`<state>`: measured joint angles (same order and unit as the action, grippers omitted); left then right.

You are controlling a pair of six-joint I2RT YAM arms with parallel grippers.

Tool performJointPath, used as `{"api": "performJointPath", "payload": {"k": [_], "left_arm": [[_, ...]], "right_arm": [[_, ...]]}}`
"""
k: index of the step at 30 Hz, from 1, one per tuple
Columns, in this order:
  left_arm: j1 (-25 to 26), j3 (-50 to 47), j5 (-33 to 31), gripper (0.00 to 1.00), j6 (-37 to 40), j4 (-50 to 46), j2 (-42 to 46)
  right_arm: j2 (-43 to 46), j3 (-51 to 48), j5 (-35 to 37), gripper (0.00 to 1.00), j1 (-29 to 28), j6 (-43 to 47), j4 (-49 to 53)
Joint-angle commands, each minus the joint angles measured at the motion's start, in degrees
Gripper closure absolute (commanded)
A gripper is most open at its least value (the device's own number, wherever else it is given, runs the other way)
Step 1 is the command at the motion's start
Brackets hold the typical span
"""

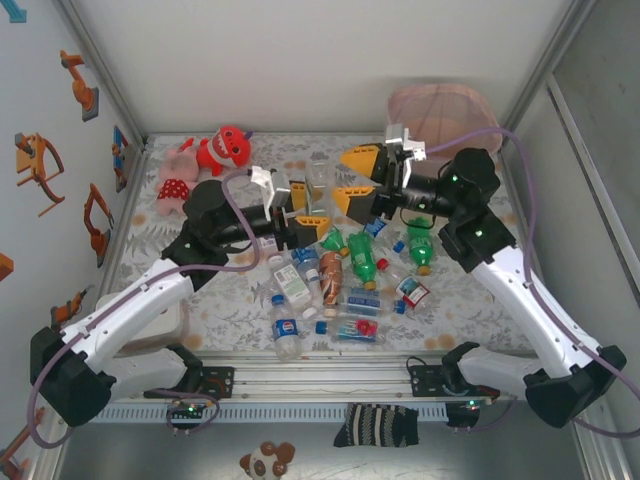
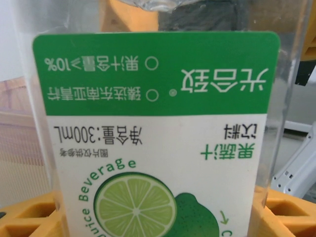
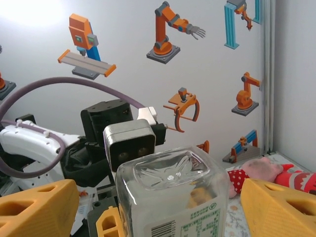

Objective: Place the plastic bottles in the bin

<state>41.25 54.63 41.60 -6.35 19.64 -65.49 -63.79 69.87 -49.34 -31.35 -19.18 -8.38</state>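
A clear square bottle with a green-and-white lime label hangs above the table's middle, its base turned toward the right wrist camera. My left gripper is shut on it, a yellow finger on each side. My right gripper is open, and its yellow fingers flank the bottle's base with gaps on both sides. Several more plastic bottles lie in a pile on the mat in front. The pink-rimmed bin stands at the far right corner.
Red and pink plush toys lie at the far left of the mat. White walls close in the table on three sides. A striped sock and a small plush sit below the front rail.
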Motion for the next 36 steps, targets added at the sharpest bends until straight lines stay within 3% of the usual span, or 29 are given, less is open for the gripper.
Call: {"api": "performJointPath", "payload": {"k": [1,4,10,24,29,36], "left_arm": [[0.97,-2.52,6.29,0.48,6.04,5.13,-1.07],[1.7,-2.92,10.23,0.49,8.28,7.0,-2.17],[3.79,-0.67,13.23,0.49,8.33,5.07,-2.89],[5.07,-2.08,9.18,0.5,8.41,7.6,1.2],[5.16,-1.86,8.6,0.49,8.57,6.69,0.82],[5.11,-2.1,4.51,0.3,10.91,4.4,1.59]], "right_arm": [[3.55,-4.77,-0.82,0.15,-0.95,2.25,-2.73],[4.64,-7.51,-3.88,0.1,-1.43,4.03,-6.21],[3.3,-6.9,-9.57,0.13,-1.95,4.29,-5.04],[6.79,-11.86,-6.25,0.22,-5.43,5.67,-7.93],[5.7,-11.25,-5.61,0.35,-6.09,3.6,-10.33],[5.87,-10.57,-2.38,0.44,-6.26,4.38,-9.25]]}}
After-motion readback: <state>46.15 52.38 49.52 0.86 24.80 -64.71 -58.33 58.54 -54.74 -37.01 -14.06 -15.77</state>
